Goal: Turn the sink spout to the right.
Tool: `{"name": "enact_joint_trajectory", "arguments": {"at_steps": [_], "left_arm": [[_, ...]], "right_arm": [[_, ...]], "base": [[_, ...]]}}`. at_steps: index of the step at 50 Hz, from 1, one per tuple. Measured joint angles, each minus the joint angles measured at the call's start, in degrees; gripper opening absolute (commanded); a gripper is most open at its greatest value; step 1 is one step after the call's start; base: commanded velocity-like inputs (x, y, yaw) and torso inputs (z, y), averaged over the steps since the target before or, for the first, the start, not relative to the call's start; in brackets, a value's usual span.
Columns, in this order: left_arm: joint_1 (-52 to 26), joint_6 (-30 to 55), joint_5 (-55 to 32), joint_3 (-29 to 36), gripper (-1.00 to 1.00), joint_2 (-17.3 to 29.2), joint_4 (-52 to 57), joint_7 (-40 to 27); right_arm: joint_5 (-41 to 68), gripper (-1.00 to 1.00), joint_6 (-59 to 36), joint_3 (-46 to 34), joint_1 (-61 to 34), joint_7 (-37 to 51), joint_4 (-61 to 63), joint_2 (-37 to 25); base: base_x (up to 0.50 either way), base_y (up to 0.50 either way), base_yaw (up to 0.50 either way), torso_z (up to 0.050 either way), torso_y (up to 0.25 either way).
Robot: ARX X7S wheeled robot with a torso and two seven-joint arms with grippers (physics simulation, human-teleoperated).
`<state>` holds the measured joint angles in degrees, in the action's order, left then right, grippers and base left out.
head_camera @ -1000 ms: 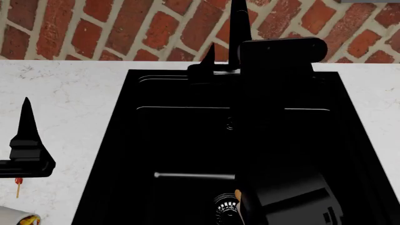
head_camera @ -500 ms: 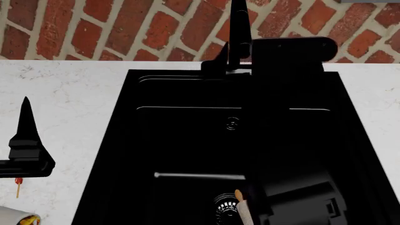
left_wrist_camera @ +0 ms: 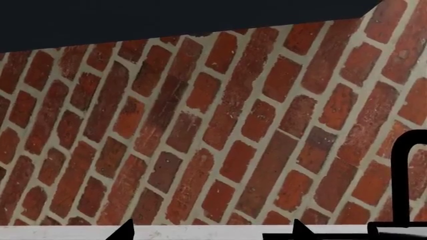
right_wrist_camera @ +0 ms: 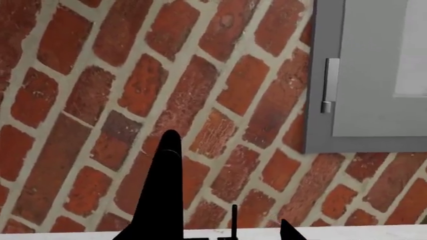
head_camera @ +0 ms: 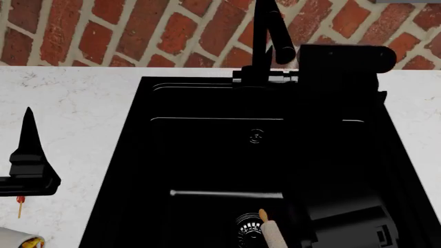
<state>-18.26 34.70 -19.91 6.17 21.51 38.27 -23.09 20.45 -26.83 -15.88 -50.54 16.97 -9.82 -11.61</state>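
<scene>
Spout (head_camera: 264, 36), matte black, upright at the back rim of the sink (head_camera: 206, 155); its angled top arm now slants toward the right of the head view, whereas half a second earlier only the straight tube showed there. Right gripper (head_camera: 282, 77), bulky and black, has shifted rightward along the back rim since the earlier frames and now sits just beside the spout base on its right; black on black hides the jaws, so whether its fingers are spread, clenched or gripping anything cannot be told. Right forearm likewise lies further right over the basin.

Left gripper (head_camera: 28, 155): unchanged position over the white counter (head_camera: 76, 103), well apart from the sink; one pointed finger stands up in the head view, and two finger points show spread apart along the edge of the left wrist view (left_wrist_camera: 210, 232), so the fingers are released and hold nothing.

Left wrist view only: thin black bent tube (left_wrist_camera: 400, 185) against the brick wall (left_wrist_camera: 200, 125), dark underside of a cabinet above. Right wrist view: grey cabinet door (right_wrist_camera: 373, 75) with a slim metal handle (right_wrist_camera: 329, 85), the tall black spout (right_wrist_camera: 163, 195) before the bricks, a thin black rod (right_wrist_camera: 234, 220) beside it.

Head view only: round metal drain (head_camera: 249, 227), overflow mark (head_camera: 255, 136), beige cylindrical item (head_camera: 271, 232) by the drain, small red-tipped stick (head_camera: 20, 204) and a pale dish edge (head_camera: 17, 238) on the counter
</scene>
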Motion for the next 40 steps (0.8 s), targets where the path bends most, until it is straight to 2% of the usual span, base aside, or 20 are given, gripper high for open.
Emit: {"name": "enact_joint_trajectory", "arguments": {"at_steps": [40], "left_arm": [[-0.07,-0.03,-0.8,0.09,1.0,0.43,-0.06,-0.61]], "right_arm": [[-0.06,1.0,0.76,0.95,-2.15,1.07,-1.92,-2.16]], "base": [[0.0,0.0,0.0,0.0,0.0]]}}
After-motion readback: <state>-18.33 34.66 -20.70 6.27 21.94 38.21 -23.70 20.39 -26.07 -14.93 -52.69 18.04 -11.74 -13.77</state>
